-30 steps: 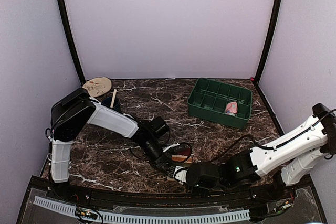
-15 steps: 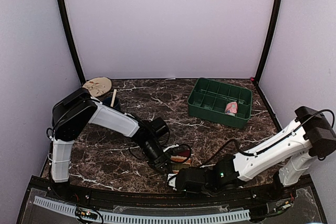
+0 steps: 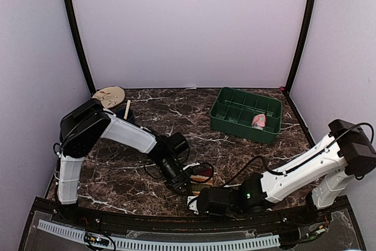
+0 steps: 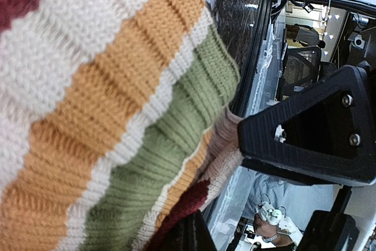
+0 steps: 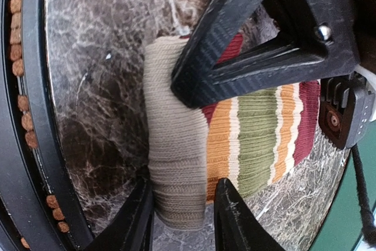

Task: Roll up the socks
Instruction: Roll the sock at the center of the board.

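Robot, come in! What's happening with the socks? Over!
Left pincer shut on striped sock. Right pincer open astride its tan end. Pink sock in green tray, out of the way.

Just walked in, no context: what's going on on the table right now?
Both arms are on the striped sock at the near edge of the table. The left gripper is shut on it, with fabric bunched close to its camera. The right gripper has its jaws either side of the sock's tan cuff end; whether they press it is unclear. The pink sock sits in the green tray, back right.
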Available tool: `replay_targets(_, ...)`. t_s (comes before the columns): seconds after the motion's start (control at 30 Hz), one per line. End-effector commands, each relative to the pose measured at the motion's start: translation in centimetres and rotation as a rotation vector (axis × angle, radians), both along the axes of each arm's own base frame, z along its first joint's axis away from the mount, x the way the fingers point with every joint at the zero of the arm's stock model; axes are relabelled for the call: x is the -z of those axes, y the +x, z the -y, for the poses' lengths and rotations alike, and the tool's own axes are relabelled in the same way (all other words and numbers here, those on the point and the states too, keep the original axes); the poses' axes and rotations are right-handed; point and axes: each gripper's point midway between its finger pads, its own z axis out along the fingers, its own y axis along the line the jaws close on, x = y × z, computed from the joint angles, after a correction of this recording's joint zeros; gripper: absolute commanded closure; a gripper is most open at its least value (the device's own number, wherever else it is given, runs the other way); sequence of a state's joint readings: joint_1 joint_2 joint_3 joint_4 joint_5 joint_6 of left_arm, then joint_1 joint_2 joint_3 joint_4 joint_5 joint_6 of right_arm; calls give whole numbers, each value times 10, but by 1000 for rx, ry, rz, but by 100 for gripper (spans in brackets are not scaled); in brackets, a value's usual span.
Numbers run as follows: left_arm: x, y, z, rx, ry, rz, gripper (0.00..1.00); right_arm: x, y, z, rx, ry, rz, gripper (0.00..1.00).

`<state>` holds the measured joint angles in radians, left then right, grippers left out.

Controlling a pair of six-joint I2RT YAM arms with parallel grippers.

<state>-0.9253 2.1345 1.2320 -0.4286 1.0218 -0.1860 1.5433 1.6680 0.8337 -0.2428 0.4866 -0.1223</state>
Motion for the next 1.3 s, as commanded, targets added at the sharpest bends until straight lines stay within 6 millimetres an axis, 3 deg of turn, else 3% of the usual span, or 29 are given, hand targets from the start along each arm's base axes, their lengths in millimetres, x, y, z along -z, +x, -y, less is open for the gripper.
replay_targets(0.0, 44, -7, -31, 3, 209, 7, 100, 9, 1, 3, -34, -22, 9, 69)
replay_targets(0.37, 46, -5, -32, -2, 205, -14, 100, 17, -7, 1, -77, -32, -24, 77)
replay_targets(0.8, 43, -1, -30, -6, 209, -12, 100, 20, -9, -3, -69, -18, -88, 100)
replay_targets(0.93, 40, 2, -33, -21, 208, 14, 87, 17, -1, -2, -11, 23, -160, 100)
replay_targets(1.27, 9, 24, -30, -127, 98, 89, 67, 4, 11, -9, 110, 149, -414, 100)
